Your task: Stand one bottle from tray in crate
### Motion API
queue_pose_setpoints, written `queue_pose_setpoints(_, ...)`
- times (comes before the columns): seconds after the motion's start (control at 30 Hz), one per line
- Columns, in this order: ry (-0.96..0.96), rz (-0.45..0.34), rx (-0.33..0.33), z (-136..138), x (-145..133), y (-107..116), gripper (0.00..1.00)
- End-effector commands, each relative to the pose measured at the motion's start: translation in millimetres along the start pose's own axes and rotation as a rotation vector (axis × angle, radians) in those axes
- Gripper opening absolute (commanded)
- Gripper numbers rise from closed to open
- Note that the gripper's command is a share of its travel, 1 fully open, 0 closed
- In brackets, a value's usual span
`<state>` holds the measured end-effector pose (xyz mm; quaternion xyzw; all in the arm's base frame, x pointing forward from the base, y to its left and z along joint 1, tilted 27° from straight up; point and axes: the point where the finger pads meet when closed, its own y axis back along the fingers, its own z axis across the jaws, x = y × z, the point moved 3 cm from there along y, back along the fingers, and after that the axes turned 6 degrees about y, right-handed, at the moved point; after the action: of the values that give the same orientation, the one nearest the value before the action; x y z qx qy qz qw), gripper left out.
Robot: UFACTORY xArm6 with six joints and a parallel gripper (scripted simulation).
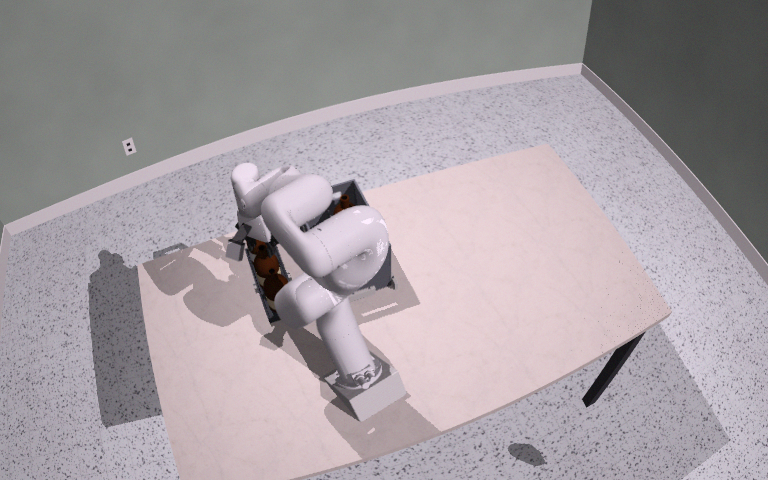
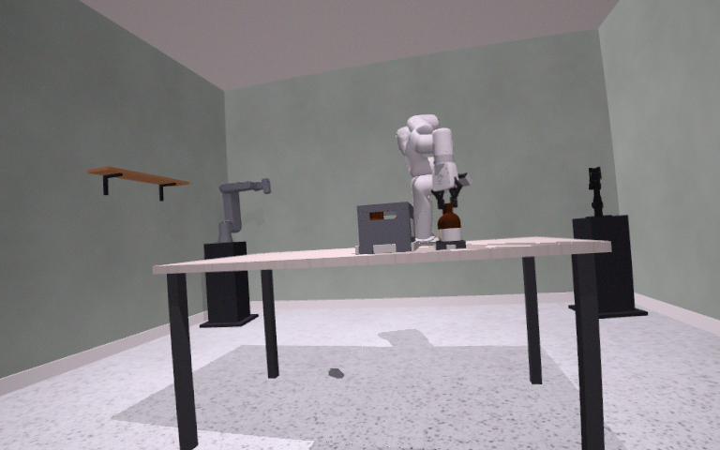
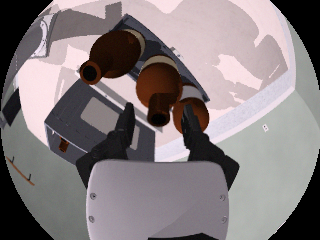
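Three brown bottles stand in a row on the dark tray (image 3: 143,34): one at the left (image 3: 110,56), one in the middle (image 3: 159,90) and one at the right (image 3: 195,112). My gripper (image 3: 158,112) is open, with its two fingers on either side of the middle bottle's neck and a gap on each side. In the exterior view the gripper (image 2: 446,198) sits just over the top of a bottle (image 2: 448,222) on the tray (image 2: 450,244). The grey crate (image 2: 384,227) stands to the left of the tray. My arm hides most of the crate (image 1: 352,199) in the top view.
The crate (image 3: 94,116) lies right beside the tray, with at least one bottle inside it (image 1: 342,202). The tray's bottles (image 1: 266,267) stand close together. The arm's base (image 1: 367,386) sits near the table's front edge. A second grey arm (image 2: 235,214) and a small black arm are off the table.
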<state>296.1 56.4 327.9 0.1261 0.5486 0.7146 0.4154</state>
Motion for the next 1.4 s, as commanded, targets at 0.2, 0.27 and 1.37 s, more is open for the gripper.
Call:
queue_pose_setpoints(0.2, 0.000, -0.002, -0.003, 1.0, -0.7, -6.3, 0.65)
queue_pose_setpoints(0.27, 0.000, -0.002, -0.003, 1.0, -0.7, -7.3, 0.65)
queue_pose_setpoints(1.37, 0.000, -0.002, -0.003, 1.0, -0.7, -9.1, 0.00)
